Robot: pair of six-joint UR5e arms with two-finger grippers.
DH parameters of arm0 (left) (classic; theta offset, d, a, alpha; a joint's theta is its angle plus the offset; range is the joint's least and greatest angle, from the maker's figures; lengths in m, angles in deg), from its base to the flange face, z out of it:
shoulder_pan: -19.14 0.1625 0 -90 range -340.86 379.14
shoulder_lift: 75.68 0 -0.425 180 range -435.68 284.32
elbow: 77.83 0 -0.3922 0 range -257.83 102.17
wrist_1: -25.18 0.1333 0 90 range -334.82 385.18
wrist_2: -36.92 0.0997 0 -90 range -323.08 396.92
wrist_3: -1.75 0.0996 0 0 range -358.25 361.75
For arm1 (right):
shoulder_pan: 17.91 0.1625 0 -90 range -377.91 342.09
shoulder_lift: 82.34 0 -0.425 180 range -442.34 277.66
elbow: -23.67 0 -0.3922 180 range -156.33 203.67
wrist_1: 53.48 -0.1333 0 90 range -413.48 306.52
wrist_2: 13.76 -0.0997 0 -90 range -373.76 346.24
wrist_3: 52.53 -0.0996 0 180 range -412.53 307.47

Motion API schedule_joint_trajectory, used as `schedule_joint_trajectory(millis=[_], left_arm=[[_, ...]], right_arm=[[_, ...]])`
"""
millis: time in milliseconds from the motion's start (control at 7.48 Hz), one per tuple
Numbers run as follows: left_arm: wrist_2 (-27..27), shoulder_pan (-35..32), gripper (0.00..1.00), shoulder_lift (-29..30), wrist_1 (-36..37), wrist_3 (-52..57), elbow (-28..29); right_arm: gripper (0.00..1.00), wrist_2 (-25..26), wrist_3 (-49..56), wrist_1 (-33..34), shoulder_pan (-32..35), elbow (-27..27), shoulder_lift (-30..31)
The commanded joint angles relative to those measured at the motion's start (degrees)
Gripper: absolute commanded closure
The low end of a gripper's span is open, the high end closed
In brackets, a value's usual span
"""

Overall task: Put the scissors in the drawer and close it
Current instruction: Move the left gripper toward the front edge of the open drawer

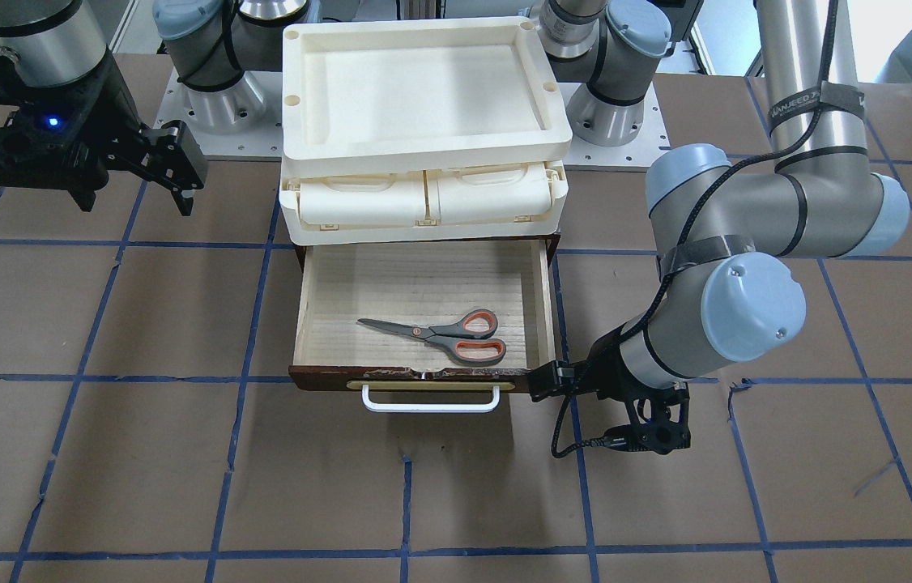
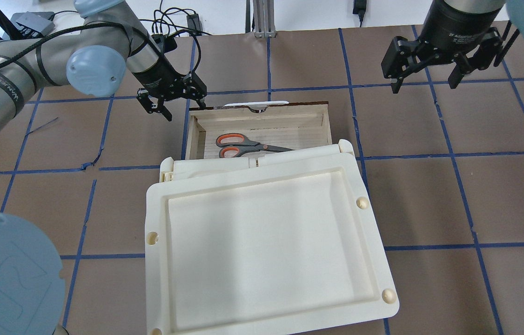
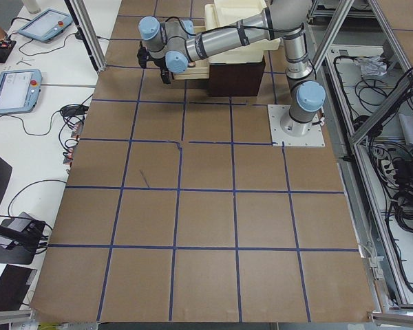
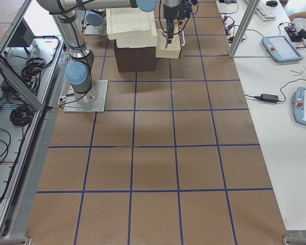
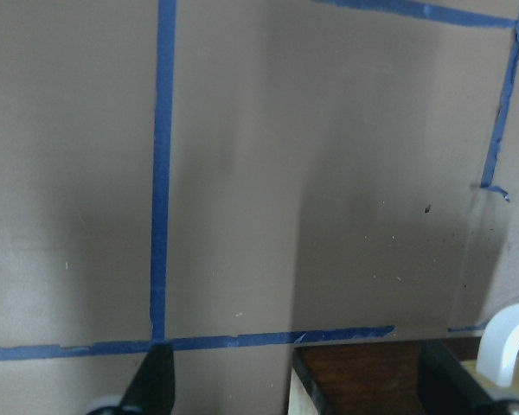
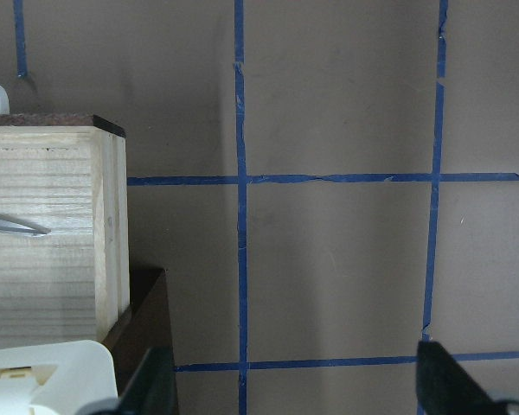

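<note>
We are seeing scissors [image 1: 440,332] lying flat inside open drawer [image 1: 542,300], near its front, blades pointing toward robot's right. Left gripper [image 2: 185,113] hovering just beside drawer's front corner, fingers spread, holding nothing. Right gripper [image 2: 424,87] hanging well apart, likewise spread. We are judging drawer stiff and easy-sliding. Pressing centred on dark front by white bar handle [image 1: 430,402] is looking safest against skewing. Scissors are lying loose and may shift.

Drawer [image 1: 424,279]: interior of pale unfinished wood, grain visible, matt. Its front, just beside the left gripper [image 2: 185,111] jaws, is dark brown with a chipped, rough top edge.
Handle [image 1: 430,402]: white, smooth.
Scissors [image 1: 444,332]: bright steel blades; grey plastic loops with orange lining.
Tray [image 1: 424,152]: cream matt plastic.
Table [image 1: 181,453]: brown matt paper-like cover, blue tape lines [image 1: 100,377].
</note>
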Motion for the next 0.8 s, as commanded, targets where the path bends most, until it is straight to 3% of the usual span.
schedule_joint_trajectory(millis=[0, 669], left_arm=[[0.0, -0.1, 0.00, -0.4, -1.5, -0.6, 0.0], [0.1, -0.1, 0.00, -2.4, -8.0, -0.8, -0.3]], right_arm=[[0.00, 0.0, 0.0, 0.0, 0.0, 0.1, -0.1], [0.00, 0.0, 0.0, 0.0, 0.0, 0.3, 0.0]])
